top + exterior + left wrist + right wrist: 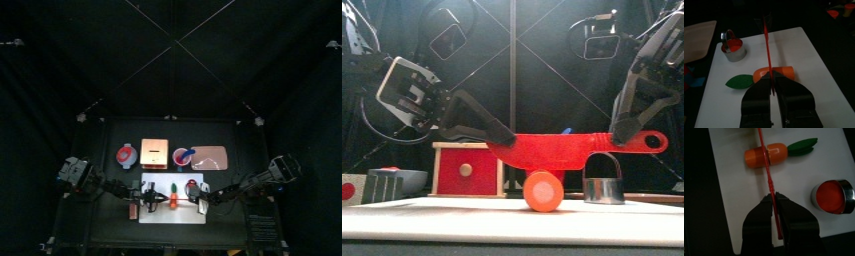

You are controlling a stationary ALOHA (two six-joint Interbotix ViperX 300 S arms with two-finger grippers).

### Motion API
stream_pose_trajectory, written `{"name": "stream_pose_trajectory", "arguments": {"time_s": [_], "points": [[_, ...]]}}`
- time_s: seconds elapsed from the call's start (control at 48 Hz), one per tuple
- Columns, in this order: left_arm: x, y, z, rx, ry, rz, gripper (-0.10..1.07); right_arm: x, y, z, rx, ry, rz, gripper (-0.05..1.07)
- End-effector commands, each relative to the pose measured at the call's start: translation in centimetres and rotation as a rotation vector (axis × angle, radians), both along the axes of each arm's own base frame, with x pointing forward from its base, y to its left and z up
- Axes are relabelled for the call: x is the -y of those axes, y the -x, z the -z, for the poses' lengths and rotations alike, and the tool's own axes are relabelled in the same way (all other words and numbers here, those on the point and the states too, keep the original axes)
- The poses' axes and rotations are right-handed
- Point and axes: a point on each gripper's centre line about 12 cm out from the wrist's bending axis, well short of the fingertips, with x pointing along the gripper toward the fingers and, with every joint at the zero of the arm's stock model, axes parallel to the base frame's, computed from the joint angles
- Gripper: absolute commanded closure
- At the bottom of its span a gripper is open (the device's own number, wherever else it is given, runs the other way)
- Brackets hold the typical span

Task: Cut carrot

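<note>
The carrot [779, 74], short and orange with a green tuft [741, 81], lies on the white board [814, 60]. It also shows in the right wrist view [764, 155], the front view [543, 190] and the top view [175, 193]. A thin red knife [569, 150] lies level across the carrot, just above or on its top; I cannot tell which. My left gripper [771, 82] is shut on one end of the knife [765, 40]. My right gripper [773, 199] is shut on the other end [764, 170].
A small metal cup with red inside [832, 196] stands on the board beside the carrot. Behind the board are a pinkish-red round item [126, 154], a wooden box [154, 152], a bowl [185, 156] and a brown board [210, 157].
</note>
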Motion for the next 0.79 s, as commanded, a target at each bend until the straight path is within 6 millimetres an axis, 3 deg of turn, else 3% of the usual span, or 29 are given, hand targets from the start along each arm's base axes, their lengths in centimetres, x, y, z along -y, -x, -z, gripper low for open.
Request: {"name": "stream_pose_trajectory", "arguments": {"time_s": [0.0,0.354,0.771], "points": [[0.1,0.5,0.2,-0.014,-0.01,0.012,0.56,0.1,0.4,0.0,-0.009,0.01,0.007,0.72],[0.2,0.5,0.5,-0.043,-0.009,0.016,0.56,0.0,0.4,0.3,-0.02,0.013,0.006,0.72],[0.2,1.1,2.6,-0.158,-0.013,0.02,0.56,-0.3,0.2,2.3,-0.08,0.035,0.003,0.72]]}}
